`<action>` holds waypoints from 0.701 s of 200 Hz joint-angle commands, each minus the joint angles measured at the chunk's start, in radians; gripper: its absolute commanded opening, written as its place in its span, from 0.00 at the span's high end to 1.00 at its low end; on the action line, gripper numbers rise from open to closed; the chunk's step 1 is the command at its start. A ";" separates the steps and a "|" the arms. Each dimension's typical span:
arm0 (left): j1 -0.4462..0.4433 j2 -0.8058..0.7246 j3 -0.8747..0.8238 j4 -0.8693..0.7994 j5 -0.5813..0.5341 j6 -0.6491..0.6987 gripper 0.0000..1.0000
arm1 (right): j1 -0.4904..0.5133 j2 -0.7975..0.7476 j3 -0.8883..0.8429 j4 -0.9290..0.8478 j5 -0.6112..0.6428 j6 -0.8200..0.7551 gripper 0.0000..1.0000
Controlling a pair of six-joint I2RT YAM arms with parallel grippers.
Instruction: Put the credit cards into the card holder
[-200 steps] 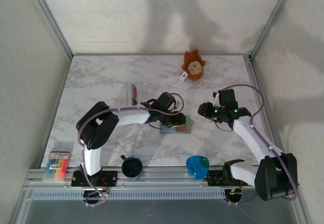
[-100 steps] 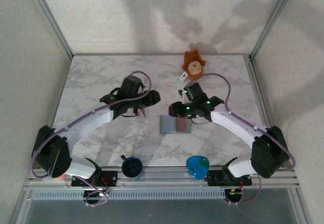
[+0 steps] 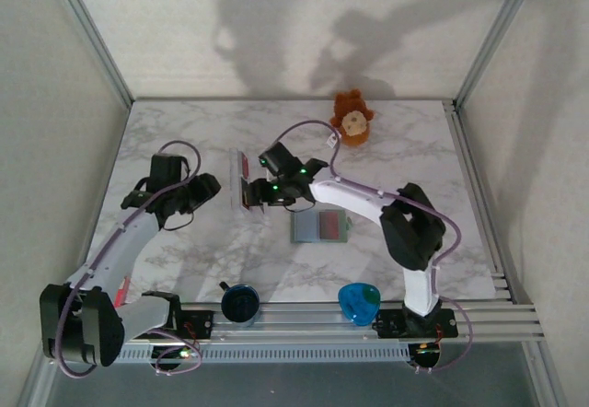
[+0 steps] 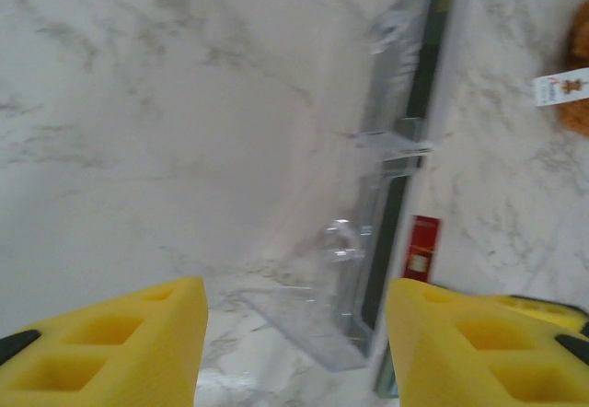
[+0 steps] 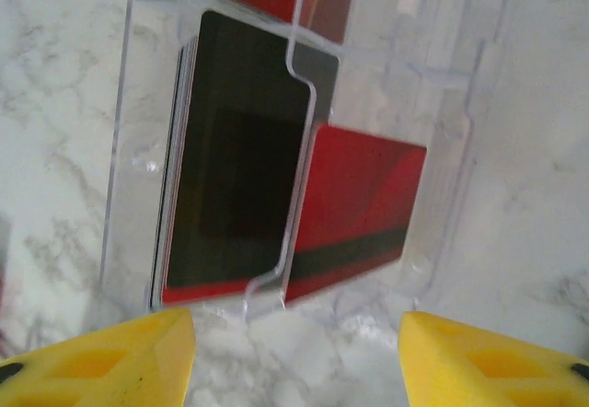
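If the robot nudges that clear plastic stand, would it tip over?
Quite possibly: the clear stand looks thin-walled and light, so a nudge may slide or tip it. Its glossy plastic probably feels slippery. The red cards inside look stiff.

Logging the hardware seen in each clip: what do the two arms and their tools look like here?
The left arm and right arm have white links, black joints and looping purple cables. The left tool and right tool have chunky yellow fingers; the left's show square recesses.

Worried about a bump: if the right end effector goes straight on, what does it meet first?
Likely the clear plastic stand, its front lip before the red cards inside; depth is uncertain.
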 commanded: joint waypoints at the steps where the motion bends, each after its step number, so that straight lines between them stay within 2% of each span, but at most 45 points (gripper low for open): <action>1: 0.055 -0.001 -0.038 -0.016 0.096 0.052 0.47 | 0.025 0.062 0.094 -0.116 0.139 -0.022 0.40; 15: 0.070 -0.002 -0.063 0.000 0.115 0.061 0.47 | 0.030 0.097 0.132 -0.139 0.152 -0.020 0.45; 52: 0.074 -0.013 -0.088 0.019 0.129 0.062 0.46 | 0.049 0.124 0.178 -0.202 0.245 -0.027 0.72; 84: 0.074 -0.034 -0.093 0.028 0.123 0.066 0.46 | 0.052 0.114 0.183 -0.236 0.279 -0.036 0.92; 108: 0.074 -0.049 -0.075 0.007 0.125 0.062 0.46 | 0.065 0.084 0.176 -0.260 0.334 -0.047 1.00; 140: 0.073 -0.091 -0.063 0.039 0.206 0.011 0.47 | 0.078 0.019 0.175 -0.300 0.420 -0.070 1.00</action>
